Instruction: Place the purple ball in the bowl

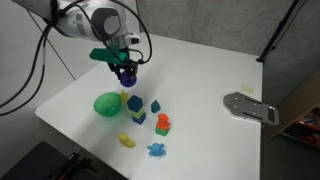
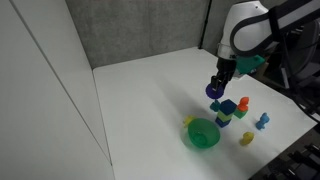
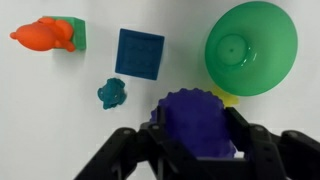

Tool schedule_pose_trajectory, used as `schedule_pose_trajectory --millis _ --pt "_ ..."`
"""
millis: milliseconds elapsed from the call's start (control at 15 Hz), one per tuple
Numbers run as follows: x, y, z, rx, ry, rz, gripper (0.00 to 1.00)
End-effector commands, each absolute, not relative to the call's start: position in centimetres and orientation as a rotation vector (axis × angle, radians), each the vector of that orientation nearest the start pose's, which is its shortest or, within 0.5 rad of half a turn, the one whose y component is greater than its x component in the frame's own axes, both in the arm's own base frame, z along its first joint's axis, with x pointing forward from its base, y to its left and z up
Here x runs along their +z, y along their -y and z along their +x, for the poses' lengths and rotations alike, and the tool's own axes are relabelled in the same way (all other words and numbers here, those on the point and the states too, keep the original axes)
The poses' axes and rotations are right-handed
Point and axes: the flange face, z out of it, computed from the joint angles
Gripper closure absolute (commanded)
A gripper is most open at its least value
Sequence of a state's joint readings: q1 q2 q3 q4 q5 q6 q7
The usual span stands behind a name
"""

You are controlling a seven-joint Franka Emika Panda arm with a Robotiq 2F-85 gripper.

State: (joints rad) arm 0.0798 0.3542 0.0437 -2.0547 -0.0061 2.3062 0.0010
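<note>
Gripper clamps purple ball above white table; grey wall behind.

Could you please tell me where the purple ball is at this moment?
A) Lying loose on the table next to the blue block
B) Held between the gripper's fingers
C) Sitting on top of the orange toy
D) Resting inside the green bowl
B: in the wrist view the purple ball sits clamped in the gripper, while the green bowl beside it is empty.
</note>
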Motion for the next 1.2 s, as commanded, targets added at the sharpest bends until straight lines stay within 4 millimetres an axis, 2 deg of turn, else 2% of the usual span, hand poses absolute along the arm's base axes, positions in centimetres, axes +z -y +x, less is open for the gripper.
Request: schedule_pose_trajectory --millis 0,267,533,800,1133 --pt "26.4 -10.0 54.9 0.222 0.365 -3.102 0.65" --pt "24.9 -13.7 52.7 0.3 0.506 -3.075 0.65" --pt "22.1 -16.6 50.4 0.372 0.632 -3.057 0.65" --pt "18.9 -17.9 49.4 0.372 0.72 -3.078 0.65" --pt "15.0 -18.9 49.6 0.361 0.783 -3.081 0.65"
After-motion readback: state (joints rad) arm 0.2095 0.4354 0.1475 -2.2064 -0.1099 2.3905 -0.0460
